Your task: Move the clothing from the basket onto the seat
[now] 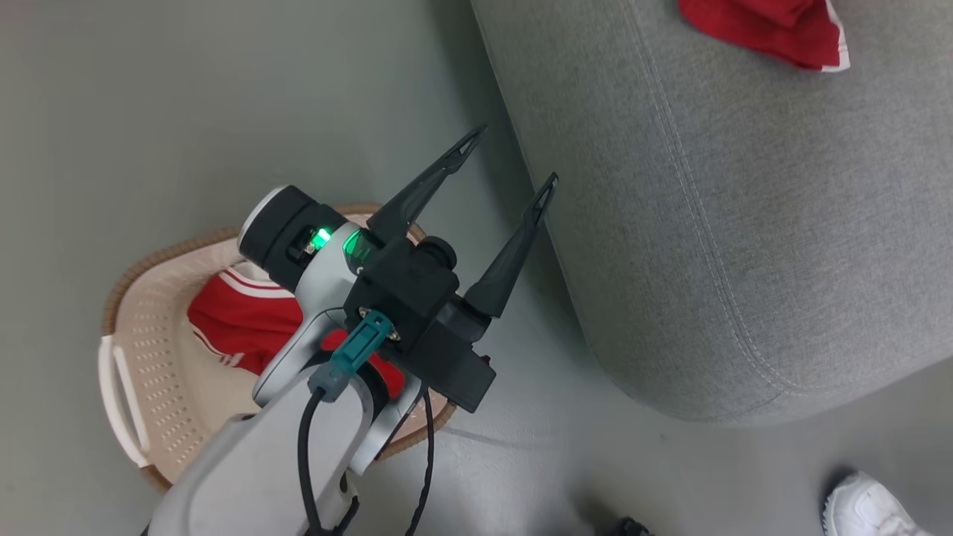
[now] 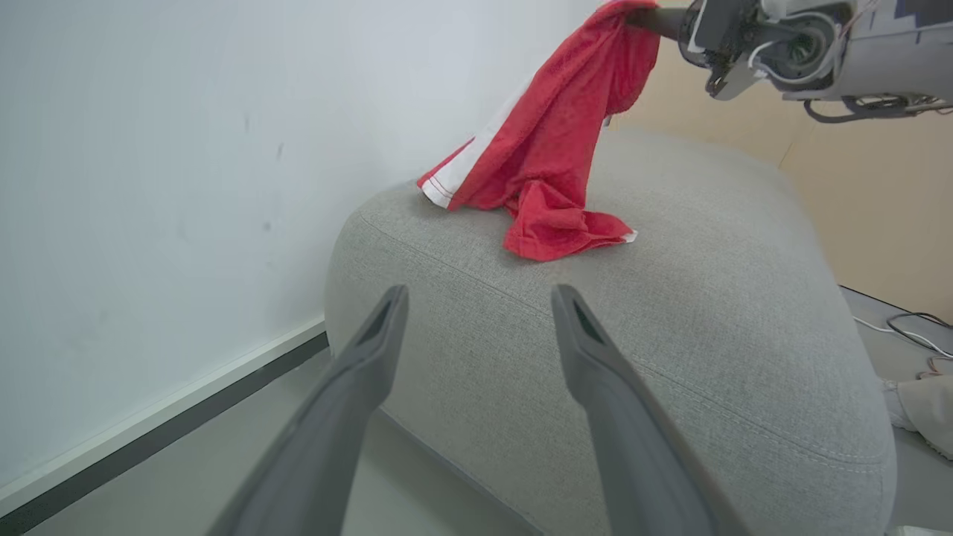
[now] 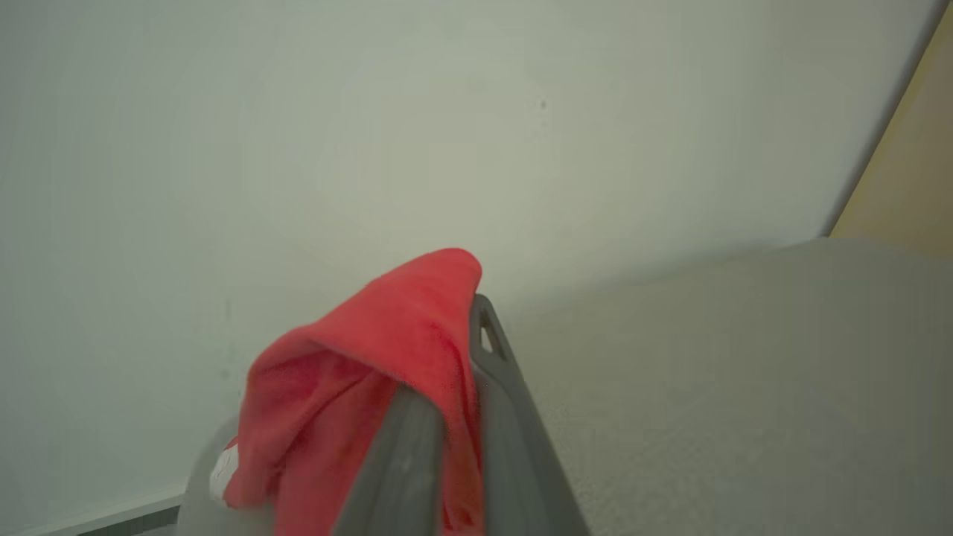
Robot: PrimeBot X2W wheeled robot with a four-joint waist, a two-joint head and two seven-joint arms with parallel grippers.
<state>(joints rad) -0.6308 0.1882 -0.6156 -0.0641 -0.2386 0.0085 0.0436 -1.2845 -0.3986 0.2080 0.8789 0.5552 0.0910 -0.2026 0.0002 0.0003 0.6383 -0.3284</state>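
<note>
Right hand (image 3: 461, 350) clamped one soft red white-trimmed garment (image 2: 551, 149), lower folds resting on the large light-grey upholstered seat (image 2: 670, 313), evidently for release. Left hand (image 1: 514, 156), fingers apart and empty, hung beside the seat above the cream perforated plastic basket (image 1: 149, 357) holding the second red garment (image 1: 246, 320).

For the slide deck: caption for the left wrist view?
Open left gripper faces the grey seat; right gripper holds a red garment whose lower end rests on it.
</note>
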